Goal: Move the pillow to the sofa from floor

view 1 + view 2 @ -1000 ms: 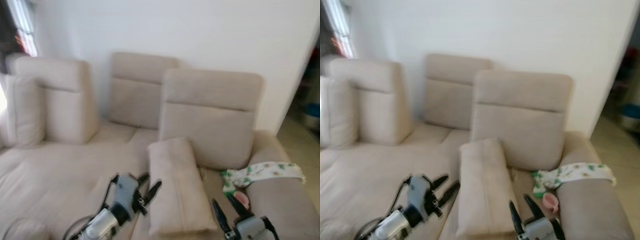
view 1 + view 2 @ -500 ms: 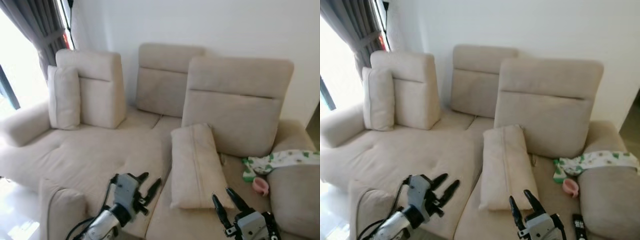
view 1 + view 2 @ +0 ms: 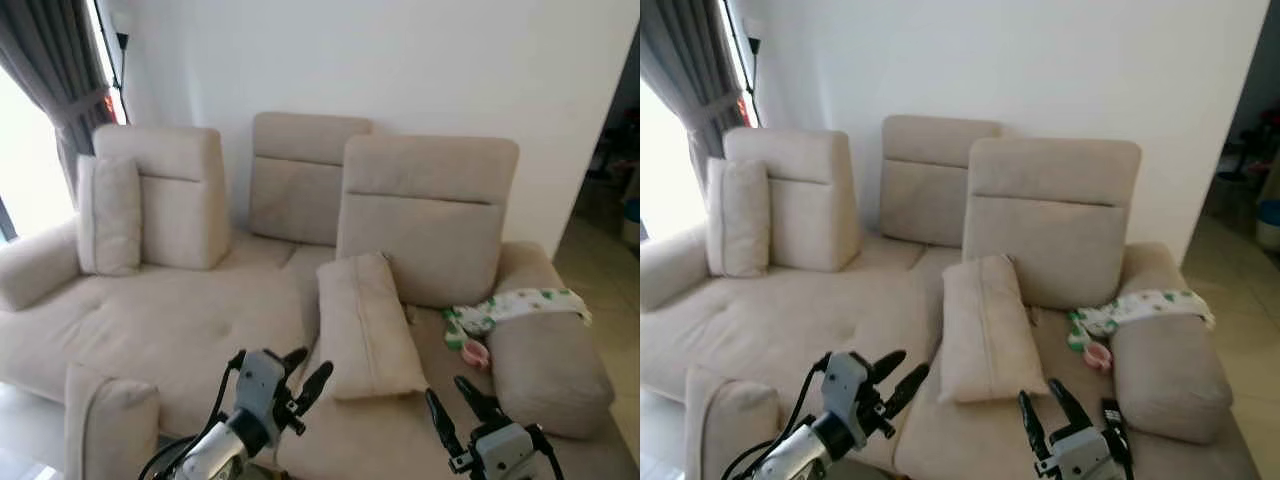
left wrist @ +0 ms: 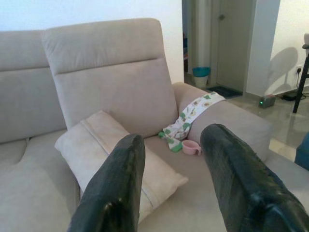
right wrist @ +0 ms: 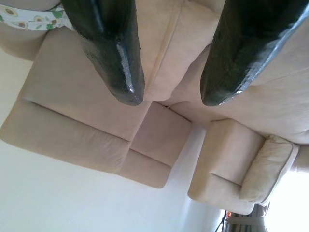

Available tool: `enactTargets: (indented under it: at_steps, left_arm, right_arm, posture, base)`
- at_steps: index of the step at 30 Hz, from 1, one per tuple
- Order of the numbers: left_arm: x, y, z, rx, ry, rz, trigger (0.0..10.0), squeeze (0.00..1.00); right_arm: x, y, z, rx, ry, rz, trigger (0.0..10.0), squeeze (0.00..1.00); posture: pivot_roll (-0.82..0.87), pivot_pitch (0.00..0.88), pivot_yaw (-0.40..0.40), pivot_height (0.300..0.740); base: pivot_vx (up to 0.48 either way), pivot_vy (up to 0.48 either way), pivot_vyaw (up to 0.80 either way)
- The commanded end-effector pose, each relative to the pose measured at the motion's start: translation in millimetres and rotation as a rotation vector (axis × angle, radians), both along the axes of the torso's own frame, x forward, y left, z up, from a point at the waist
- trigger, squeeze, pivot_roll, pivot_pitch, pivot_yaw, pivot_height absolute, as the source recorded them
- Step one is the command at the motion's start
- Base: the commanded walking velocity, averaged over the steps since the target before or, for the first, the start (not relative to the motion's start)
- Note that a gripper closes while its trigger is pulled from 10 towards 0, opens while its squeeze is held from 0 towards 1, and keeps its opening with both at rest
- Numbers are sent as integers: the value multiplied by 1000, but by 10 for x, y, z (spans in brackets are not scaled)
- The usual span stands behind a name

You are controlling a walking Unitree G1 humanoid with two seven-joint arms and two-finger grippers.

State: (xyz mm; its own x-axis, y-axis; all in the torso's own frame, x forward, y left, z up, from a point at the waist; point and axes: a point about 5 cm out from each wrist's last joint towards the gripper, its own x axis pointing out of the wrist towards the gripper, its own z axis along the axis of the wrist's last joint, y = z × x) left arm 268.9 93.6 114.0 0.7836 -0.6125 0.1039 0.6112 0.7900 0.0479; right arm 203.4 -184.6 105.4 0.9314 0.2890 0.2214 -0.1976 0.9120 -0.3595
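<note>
Pillow lies mid-frame on the sofa seat, propped vs. backrest — looks placed. Left gripper & right gripper, bottom of frame — fingers spread, holding nothing.

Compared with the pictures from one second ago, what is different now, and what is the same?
Mostly the camera moved: it shows more of the sofa now, including its front edge, and the picture is sharper. Nothing was taken hold of or let go. The pillow lies on the seat against the backrest as before, and the left pincer and right pincer stay open and empty.
</note>
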Motion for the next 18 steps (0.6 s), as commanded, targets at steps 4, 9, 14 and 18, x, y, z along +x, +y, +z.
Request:
enactTargets:
  at_steps: [4,9,14,18]
  left_arm:
    - [13,35,-20,7,11,8,10000,0]
    - [15,44,-21,7,11,17,10000,0]
    - [15,47,-32,4,20,24,10000,0]
    - [15,41,-36,3,23,23,10000,0]
  right_arm:
    - [23,17,6,-8,1,-1,10000,0]
    - [25,23,4,-3,3,-2,10000,0]
    - [26,26,4,-2,4,-2,10000,0]
    - [28,28,6,-2,4,-3,10000,0]
  posture:
    - [96,0,31,740]
    - [99,0,31,740]
    - [99,0,31,740]
    - [97,0,29,740]
  base:
    - [0,0,0]
    - [0,0,0]
    - [0,0,0]
    - [0,375,0]
